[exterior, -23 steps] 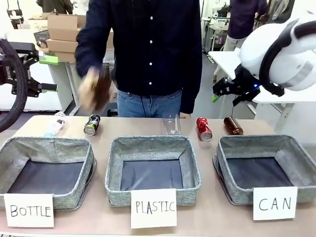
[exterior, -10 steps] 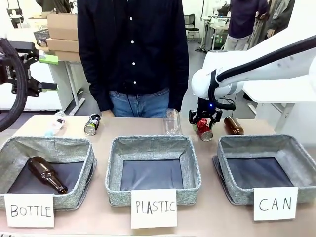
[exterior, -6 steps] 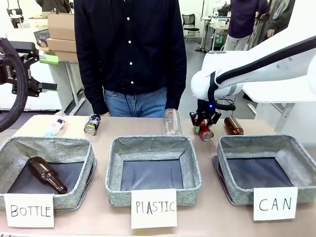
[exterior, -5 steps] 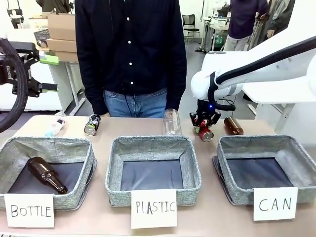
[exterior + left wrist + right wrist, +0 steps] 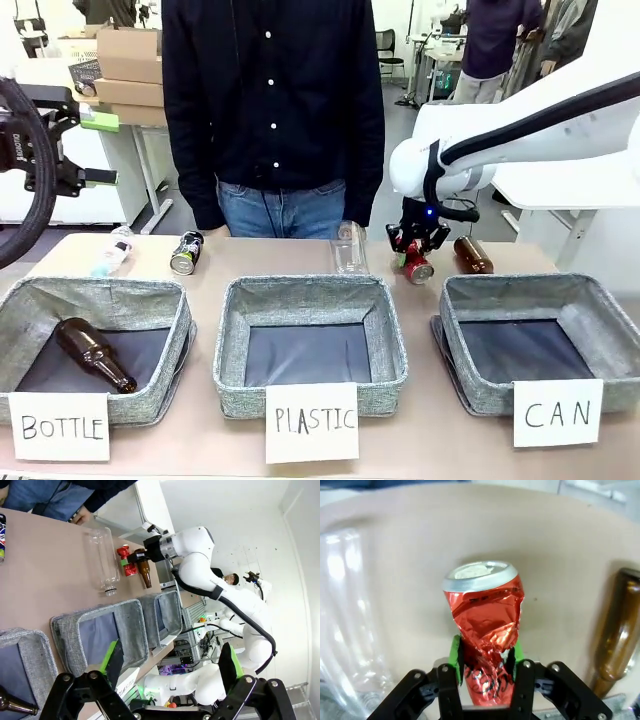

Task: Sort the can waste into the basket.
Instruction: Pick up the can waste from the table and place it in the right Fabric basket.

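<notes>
My right gripper (image 5: 417, 246) is shut on the dented red can (image 5: 418, 264) at the table's far side, between the middle bin and the basket (image 5: 456, 303) carded "CAN". In the right wrist view the green pads (image 5: 454, 655) pinch the red can (image 5: 485, 611) near its lower end, the right gripper (image 5: 485, 656) below it. The black can (image 5: 186, 252) lies at the table's far side, left of centre. My left gripper (image 5: 170, 655) is open and holds nothing, high above the left side; from there the red can (image 5: 128, 563) shows in the right gripper (image 5: 135, 558).
A clear plastic bottle (image 5: 347, 247) lies just left of the red can and a brown bottle (image 5: 472, 254) just right of it. The "BOTTLE" bin (image 5: 178, 310) holds a brown bottle (image 5: 93, 352). The "PLASTIC" bin (image 5: 392, 345) is in the middle. A person (image 5: 272, 110) stands at the far edge.
My right gripper has come down and closed on the red can. The person has shifted a little. The left arm has not moved.
</notes>
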Motion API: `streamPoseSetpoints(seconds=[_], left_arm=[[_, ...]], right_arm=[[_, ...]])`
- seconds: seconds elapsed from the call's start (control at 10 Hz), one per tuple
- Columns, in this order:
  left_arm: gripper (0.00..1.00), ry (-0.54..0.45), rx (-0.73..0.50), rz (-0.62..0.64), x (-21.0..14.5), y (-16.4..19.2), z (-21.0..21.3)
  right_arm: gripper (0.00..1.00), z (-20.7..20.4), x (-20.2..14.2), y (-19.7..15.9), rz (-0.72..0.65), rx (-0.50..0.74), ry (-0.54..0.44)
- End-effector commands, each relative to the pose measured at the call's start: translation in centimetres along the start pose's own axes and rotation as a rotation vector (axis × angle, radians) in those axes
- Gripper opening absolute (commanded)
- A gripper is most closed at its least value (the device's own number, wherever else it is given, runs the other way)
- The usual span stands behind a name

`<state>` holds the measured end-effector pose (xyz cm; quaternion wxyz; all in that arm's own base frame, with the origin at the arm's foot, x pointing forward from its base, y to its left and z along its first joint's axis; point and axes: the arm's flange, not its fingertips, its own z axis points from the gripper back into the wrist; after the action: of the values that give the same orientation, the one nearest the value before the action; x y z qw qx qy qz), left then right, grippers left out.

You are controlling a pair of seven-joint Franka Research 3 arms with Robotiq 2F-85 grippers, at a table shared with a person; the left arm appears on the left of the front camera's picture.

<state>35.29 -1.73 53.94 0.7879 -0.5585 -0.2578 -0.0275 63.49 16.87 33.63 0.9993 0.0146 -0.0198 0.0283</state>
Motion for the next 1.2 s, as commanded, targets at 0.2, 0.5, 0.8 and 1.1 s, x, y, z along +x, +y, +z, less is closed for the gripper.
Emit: streamPoseSetpoints(seconds=[0.2, 0.5, 0.8, 1.1], left_arm=[[1.00, -0.015, -0.028, -0.020, 0.0, 0.0, -0.2], [1.00, -0.015, -0.028, -0.020, 0.0, 0.0, -0.2], [1.00, -0.015, -0.028, -0.020, 0.0, 0.0, -0.2], [1.00, -0.015, -0.028, -0.020, 0.0, 0.0, -0.2]], right_arm=[[0.00, 14.0, -12.6, -5.8, 0.280, 0.311, 0.008], [0.00, 15.9, -22.3, -10.8, 0.579, 0.284, 0.011], [0.00, 14.0, -25.8, -13.1, 0.591, 0.345, -0.038], [0.00, 13.7, -25.2, -13.0, 0.601, 0.338, -0.026]])
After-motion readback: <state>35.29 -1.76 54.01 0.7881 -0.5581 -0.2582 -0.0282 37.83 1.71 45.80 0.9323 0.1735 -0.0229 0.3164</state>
